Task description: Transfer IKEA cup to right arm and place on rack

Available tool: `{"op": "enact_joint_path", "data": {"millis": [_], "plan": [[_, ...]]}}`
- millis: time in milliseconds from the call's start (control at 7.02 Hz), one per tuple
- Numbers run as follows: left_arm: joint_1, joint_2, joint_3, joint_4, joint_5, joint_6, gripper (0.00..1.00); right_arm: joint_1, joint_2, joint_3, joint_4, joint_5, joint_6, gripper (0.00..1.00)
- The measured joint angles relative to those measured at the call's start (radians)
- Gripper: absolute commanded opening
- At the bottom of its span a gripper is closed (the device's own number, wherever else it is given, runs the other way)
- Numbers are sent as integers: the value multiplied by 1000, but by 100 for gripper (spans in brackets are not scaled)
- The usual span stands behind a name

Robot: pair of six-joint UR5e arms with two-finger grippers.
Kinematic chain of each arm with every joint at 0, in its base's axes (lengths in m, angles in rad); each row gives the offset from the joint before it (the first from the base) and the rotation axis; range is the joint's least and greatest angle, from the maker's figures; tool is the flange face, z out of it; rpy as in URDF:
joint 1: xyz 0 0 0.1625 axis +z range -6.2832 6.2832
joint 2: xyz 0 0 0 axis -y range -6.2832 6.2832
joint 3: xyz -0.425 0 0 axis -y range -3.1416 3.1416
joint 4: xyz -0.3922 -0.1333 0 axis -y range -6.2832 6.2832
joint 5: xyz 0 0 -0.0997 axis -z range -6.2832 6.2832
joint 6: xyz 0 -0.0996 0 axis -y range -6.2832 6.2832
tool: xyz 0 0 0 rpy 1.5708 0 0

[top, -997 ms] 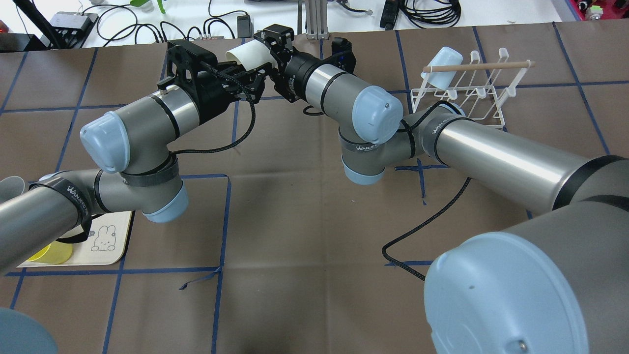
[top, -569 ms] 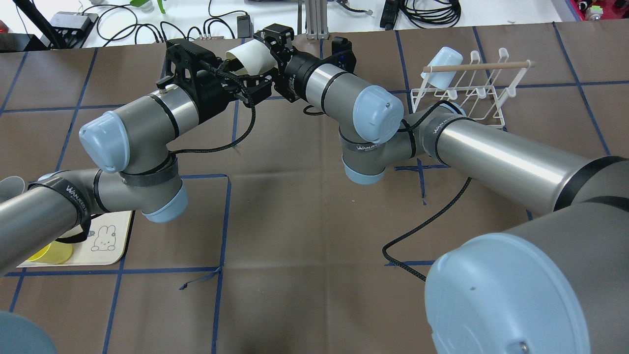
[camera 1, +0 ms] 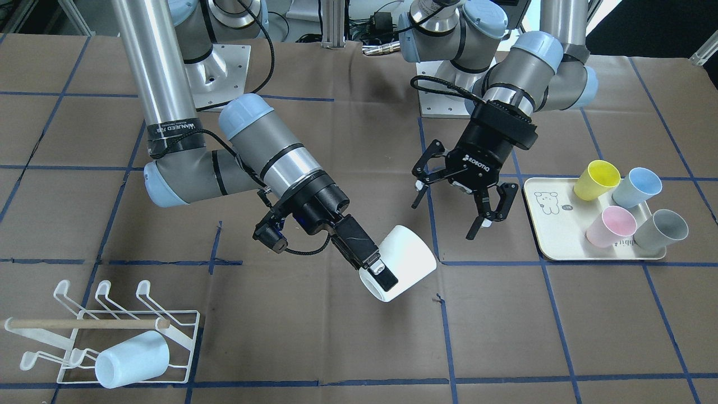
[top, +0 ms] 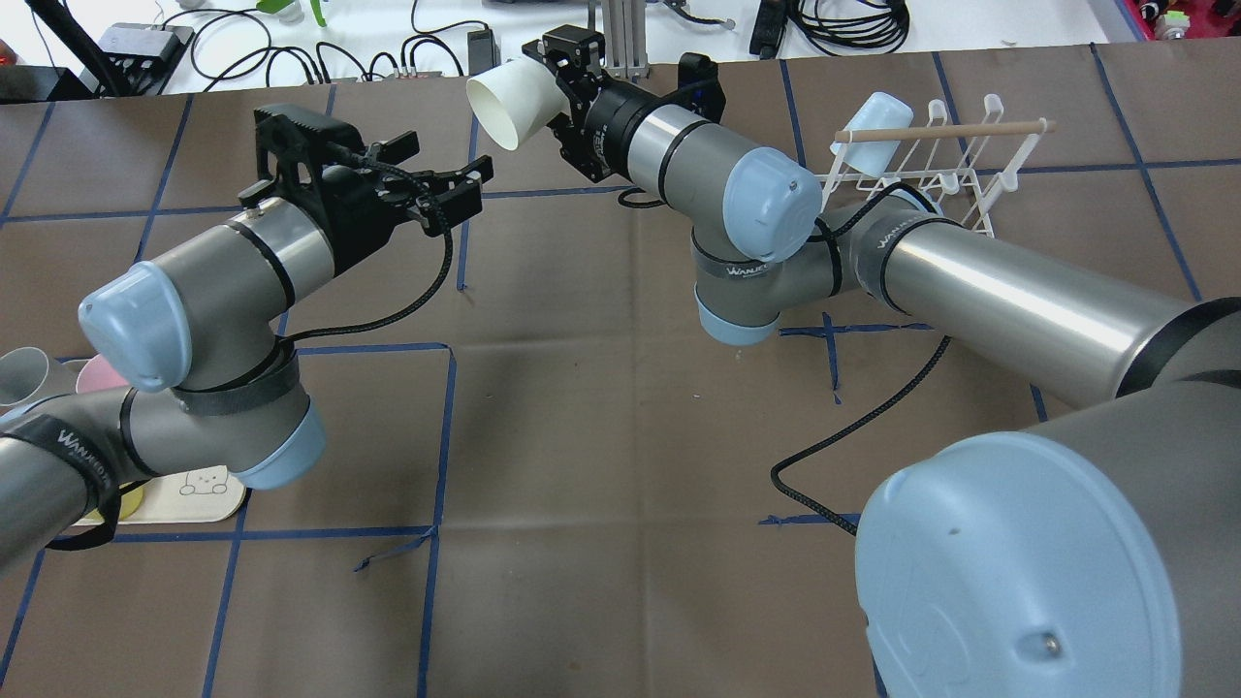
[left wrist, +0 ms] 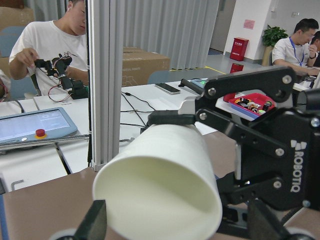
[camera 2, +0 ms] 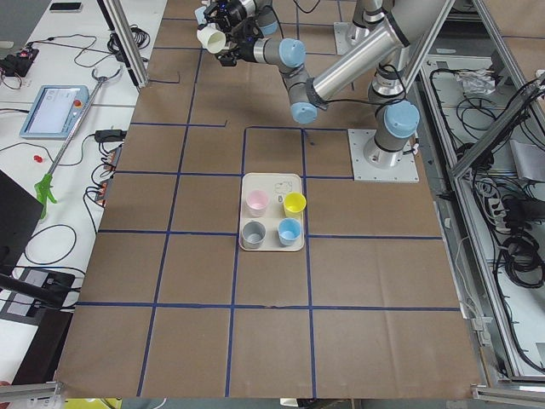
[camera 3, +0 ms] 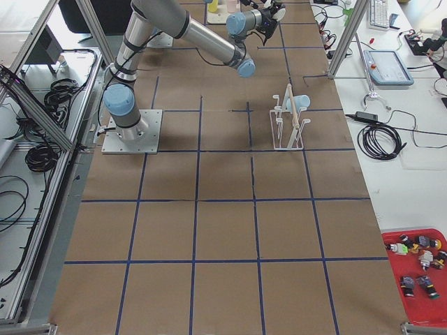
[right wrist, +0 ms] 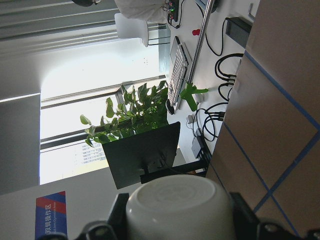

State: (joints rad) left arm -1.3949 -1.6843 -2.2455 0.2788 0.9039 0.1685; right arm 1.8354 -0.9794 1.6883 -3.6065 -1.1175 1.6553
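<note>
Clamping the white cup (camera 1: 409, 255) on its sides near the base, right gripper (camera 1: 387, 276) holds it tilted above the brown blue-taped table (camera 1: 314, 336), mouth toward the left gripper (camera 1: 457, 209), which is spread wide, empty, apart at the cup's 2 o'clock. "ROBOTIQ" on that gripper, "WANJEED" on an arm strap (camera 1: 174, 128); rack (camera 1: 84, 324) at front view's 8 o'clock, people (left wrist: 47, 45) at desks (left wrist: 145, 107) beyond.

- "ROBOTIQ", white: body of left gripper (camera 1: 449, 213), centre right, front-facing view.
- "ROBOTIQ", set vertically: body of right gripper (left wrist: 175, 170), right edge, left wrist view.
- "WANJEED": right-arm strap (camera 1: 175, 128), upper left, front-facing view.
- "WANJEED": left-arm strap (top: 76, 447), lower left, overhead view.
- Blue-and-red sign (right wrist: 50, 220), lower left, right wrist view: "双臂操作区", smaller characters too small to read.
</note>
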Motion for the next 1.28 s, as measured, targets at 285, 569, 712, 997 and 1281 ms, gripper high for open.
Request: {"op": "enact_joint_path", "data": {"millis": [285, 569, 712, 997, 1281], "plan": [[78, 126, -34, -203, 7, 17, 99, -53, -6, -1, 1, 6, -85, 21], [106, 196, 47, -500, 78, 22, 99, -127, -10, -1, 3, 3, -359, 20], [102, 202, 133, -683, 131, 22, 99, -166, -11, 0, 11, -1, -552, 20], [77, 189, 286, -992, 243, 10, 99, -245, -22, 7, 27, -6, -944, 20], [-9, 135, 437, -1223, 419, -74, 99, -325, -47, 10, 47, -3, -1259, 19]]}}
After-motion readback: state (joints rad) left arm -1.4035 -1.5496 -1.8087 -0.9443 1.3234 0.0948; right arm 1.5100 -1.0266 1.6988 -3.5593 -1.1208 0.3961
